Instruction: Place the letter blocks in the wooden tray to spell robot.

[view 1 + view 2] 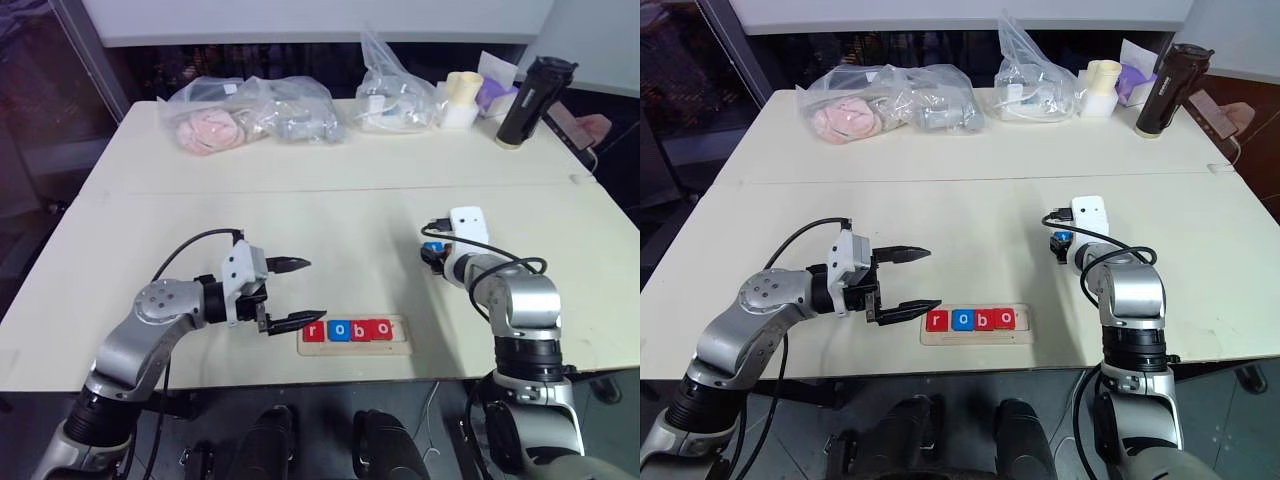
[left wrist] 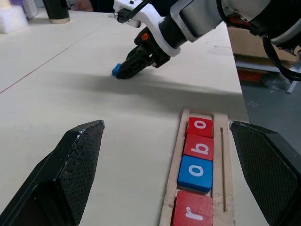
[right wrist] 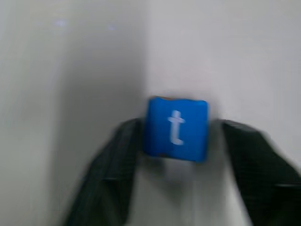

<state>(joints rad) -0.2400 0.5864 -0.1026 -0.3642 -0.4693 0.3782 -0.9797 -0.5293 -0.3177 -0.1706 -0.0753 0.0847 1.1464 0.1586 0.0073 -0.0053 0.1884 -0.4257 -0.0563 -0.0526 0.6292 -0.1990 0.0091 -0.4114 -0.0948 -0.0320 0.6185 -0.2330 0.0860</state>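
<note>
1. Letter blocks: 4 small flat square tiles sit in the pale light-wood tray [image 1: 353, 345], a narrow grooved strip near the front edge of the cream table [image 1: 330, 200]. In order they are red r [image 1: 314, 331], blue o [image 1: 338, 330], red b [image 1: 360, 329], red o [image 1: 381, 328], edge to edge.
2. Progress: judged 4 of 5 placed. The slot after the last o, at the tray's right end, is bare wood. Only the t is left to set.
3. Fifth tile: blue square t block [image 3: 176, 128] is on the table well apart from the tray, further back and to the right.
4. Right gripper [image 3: 176, 141]: its 2 black fingers are closing on the t block, 1 to either side, letter face toward the wrist camera. The left wrist view shows the fingertips angled down to the table with the blue tile at their tip.
5. Left gripper [image 1: 298, 293]: jaws spread wide and empty, pointing toward the tray's left end, the lower fingertip just beside the r tile.
6. Remaining, as judged: carry the t to the tray's right end and seat it upright next to the o.
</note>
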